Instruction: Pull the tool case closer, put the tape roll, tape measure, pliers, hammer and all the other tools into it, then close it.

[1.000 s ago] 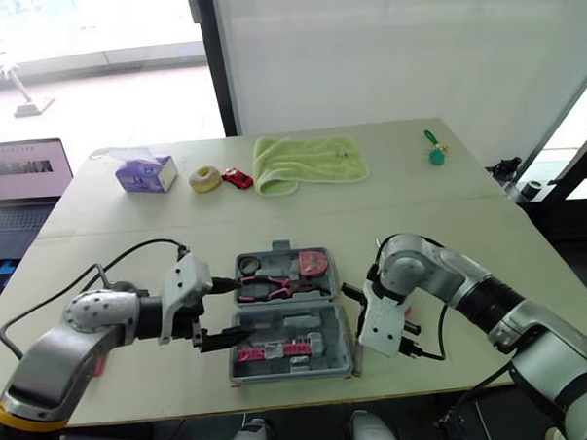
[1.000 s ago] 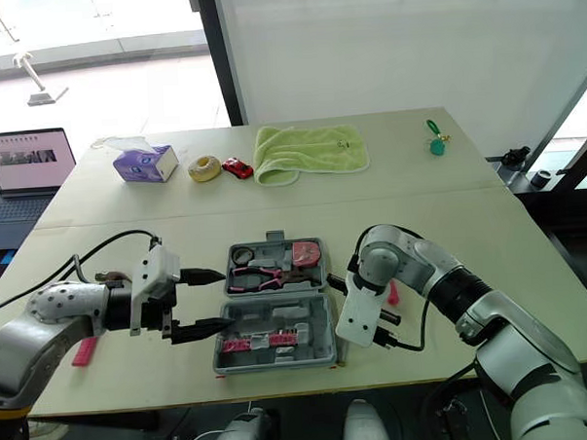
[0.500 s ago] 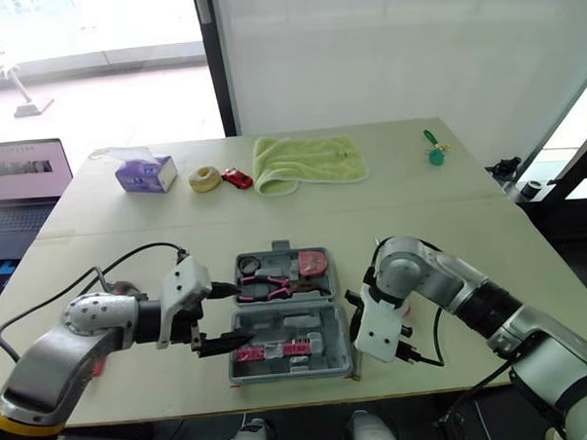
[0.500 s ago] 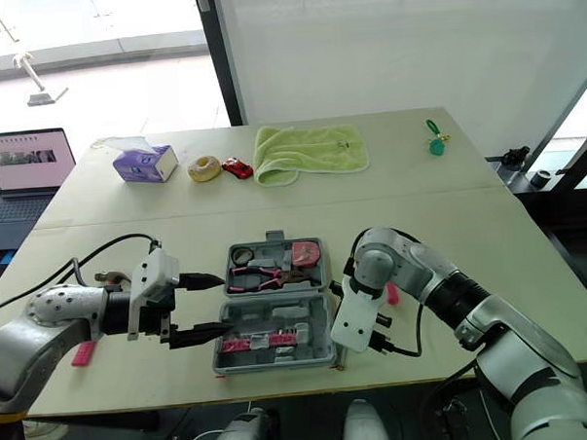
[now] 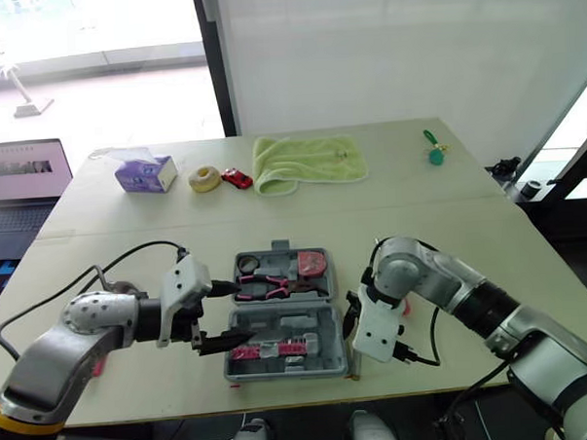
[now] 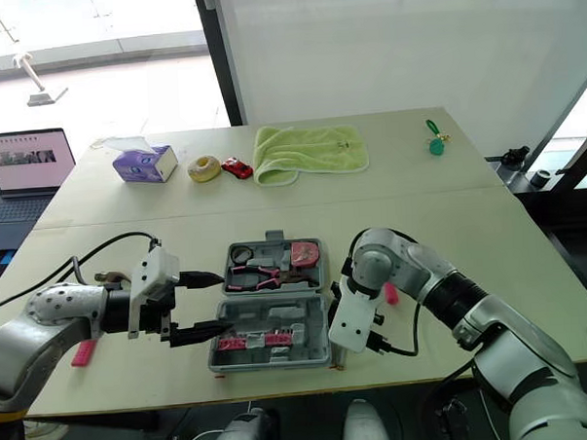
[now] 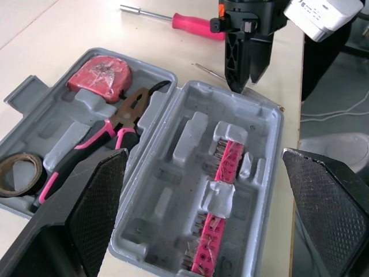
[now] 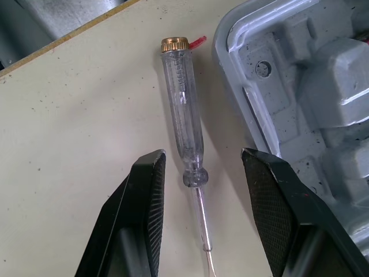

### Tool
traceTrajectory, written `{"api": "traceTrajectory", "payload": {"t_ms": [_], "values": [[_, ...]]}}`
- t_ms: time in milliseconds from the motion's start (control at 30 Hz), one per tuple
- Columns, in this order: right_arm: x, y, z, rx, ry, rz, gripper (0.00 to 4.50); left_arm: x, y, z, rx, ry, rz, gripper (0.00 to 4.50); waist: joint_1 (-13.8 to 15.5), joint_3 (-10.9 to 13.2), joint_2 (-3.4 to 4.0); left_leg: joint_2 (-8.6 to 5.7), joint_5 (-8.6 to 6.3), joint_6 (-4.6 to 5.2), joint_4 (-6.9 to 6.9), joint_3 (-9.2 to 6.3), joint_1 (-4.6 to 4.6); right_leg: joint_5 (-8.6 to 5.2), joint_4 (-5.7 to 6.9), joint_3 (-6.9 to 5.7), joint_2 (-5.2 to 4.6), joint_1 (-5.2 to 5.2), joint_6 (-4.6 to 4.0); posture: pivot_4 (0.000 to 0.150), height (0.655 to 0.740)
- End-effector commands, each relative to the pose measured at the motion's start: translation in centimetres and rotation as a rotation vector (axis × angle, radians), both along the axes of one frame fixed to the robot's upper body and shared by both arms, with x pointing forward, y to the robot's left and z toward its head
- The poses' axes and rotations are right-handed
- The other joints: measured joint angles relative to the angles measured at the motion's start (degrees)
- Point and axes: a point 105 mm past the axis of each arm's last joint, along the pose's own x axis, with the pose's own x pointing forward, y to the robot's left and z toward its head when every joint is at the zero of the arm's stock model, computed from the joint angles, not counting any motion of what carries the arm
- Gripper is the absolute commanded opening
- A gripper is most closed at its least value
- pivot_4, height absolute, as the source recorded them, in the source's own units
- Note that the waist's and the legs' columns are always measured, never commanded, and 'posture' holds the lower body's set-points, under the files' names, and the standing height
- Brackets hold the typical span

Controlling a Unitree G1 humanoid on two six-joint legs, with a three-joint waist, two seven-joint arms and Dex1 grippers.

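Since a second ago the right gripper [image 8: 203,156] has slid in toward the case's right edge.

Furthest left, a small flat pink piece [image 6: 82,352] lies on the table beside the left arm. Next comes the left gripper [image 5: 241,312], its black fingers spread wide and holding nothing, hanging at the left side of the open grey plastic tool case [image 5: 322,326].

The case sits near the table's near edge. Its far half holds a brown tape roll [image 7: 17,173], pink-handled pliers [image 7: 124,121] and a red tape measure [image 7: 101,72], while its near half holds pink strips of bits [image 7: 222,190].

Just beside the case's right edge lies a clear-handled screwdriver with a brass cap [image 8: 183,109]. The right gripper's fingers stand apart, one on each side of it, not touching it. Further right, a pink-handled screwdriver [image 7: 193,23] lies on the table.
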Motion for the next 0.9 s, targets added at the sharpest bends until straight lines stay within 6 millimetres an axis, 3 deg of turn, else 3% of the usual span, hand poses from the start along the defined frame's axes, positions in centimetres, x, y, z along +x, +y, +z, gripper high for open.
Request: {"api": "traceTrajectory", "payload": {"t_ms": [33, 167, 267, 367, 567, 800, 900], "values": [[0.1, 1.0, -0.1, 0.019, -0.006, 0.018, 2.21, -0.1, 0.3, 1.3, 0.007, -0.047, -0.006, 4.50, 0.0, 0.0, 0.00, 0.00, 0.00, 0.00, 0.00, 0.00, 0.00, 0.00, 0.00, 0.00, 0.00, 0.00, 0.00, 0.150, 0.7400], [0.5, 1.2, -0.4, 0.006, -0.008, 0.008, 2.21, -0.1, 0.3, 1.4, 0.010, -0.047, -0.006, 4.50, -0.1, 0.0, 0.00, 0.01, 0.00, 0.00, 0.00, 0.00, 0.00, 0.00, 0.01, 0.00, 0.01, -0.01, 0.00, 0.150, 0.7400], [0.5, 1.4, -0.6, 0.001, -0.003, 0.000, 1.32, -0.1, 0.3, 1.5, 0.012, -0.051, -0.007, 4.50, -0.1, 0.0, 0.00, 0.01, 0.01, -0.01, 0.00, -0.01, 0.01, 0.00, 0.01, 0.00, 0.01, -0.01, 0.00, 0.150, 0.7400], [0.3, 1.3, -0.6, -0.008, 0.000, -0.004, 0.06, -0.1, 0.3, 1.6, 0.010, -0.052, -0.008, 4.50, 0.0, 0.0, 0.00, 0.01, 0.02, -0.03, 0.00, -0.01, 0.00, 0.00, 0.01, 0.00, 0.01, 0.00, 0.00, 0.150, 0.7400], [0.7, 0.1, 0.3, -0.020, -0.023, -0.034, 0.06, -0.1, 0.1, 1.5, 0.007, -0.051, -0.013, 4.50, 0.0, 0.0, 0.00, 0.00, 0.03, -0.05, 0.00, -0.01, 0.00, 0.00, 0.02, 0.00, 0.01, -0.01, 0.00, 0.150, 0.7400], [0.8, -2.6, 3.4, 0.022, -0.035, -0.185, 0.06, -0.1, -0.1, 1.2, 0.000, -0.050, -0.024, 4.50, 0.3, 0.0, 0.01, -0.01, 0.03, -0.06, 0.01, -0.01, -0.02, 0.00, 0.02, 0.00, -0.02, 0.00, 0.00, 0.150, 0.7400], [-2.8, -2.5, 3.6, 0.122, 0.022, -0.363, 0.06, 0.0, -0.4, 1.3, -0.017, -0.053, -0.036, 4.50, 1.0, 0.0, 0.00, 0.00, 0.03, -0.06, -0.02, -0.08, -0.07, -0.01, -0.01, -0.02, -0.02, -0.02, 0.00, 0.150, 0.7400]]}}
